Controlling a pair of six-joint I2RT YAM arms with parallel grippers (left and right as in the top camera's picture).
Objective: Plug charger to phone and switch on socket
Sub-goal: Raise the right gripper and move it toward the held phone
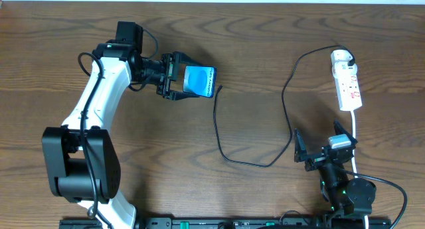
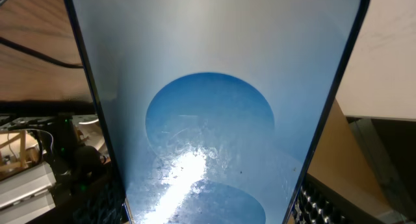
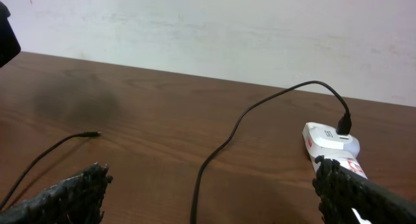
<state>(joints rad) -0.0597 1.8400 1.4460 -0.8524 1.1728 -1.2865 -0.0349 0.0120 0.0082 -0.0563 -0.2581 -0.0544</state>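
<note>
Blue-screened phone [image 1: 200,81] sits clamped between the left gripper's [image 1: 182,77] 2 jaws. Just beyond it lies the charger [image 1: 219,133] cable's connector tip [image 1: 220,89]. Its plug [image 1: 348,57] sits in the socket [image 1: 349,88], ahead of the right gripper [image 1: 323,148], whose jaws are spread wide.

Charger [image 1: 216,126] (plugged in) lies between phone [image 1: 199,81] and socket [image 1: 348,88].

dark brown wood-grain tabletop [image 1: 252,50] under even light; a plain off-white wall [image 3: 227,29] rises behind its far edge.
</note>
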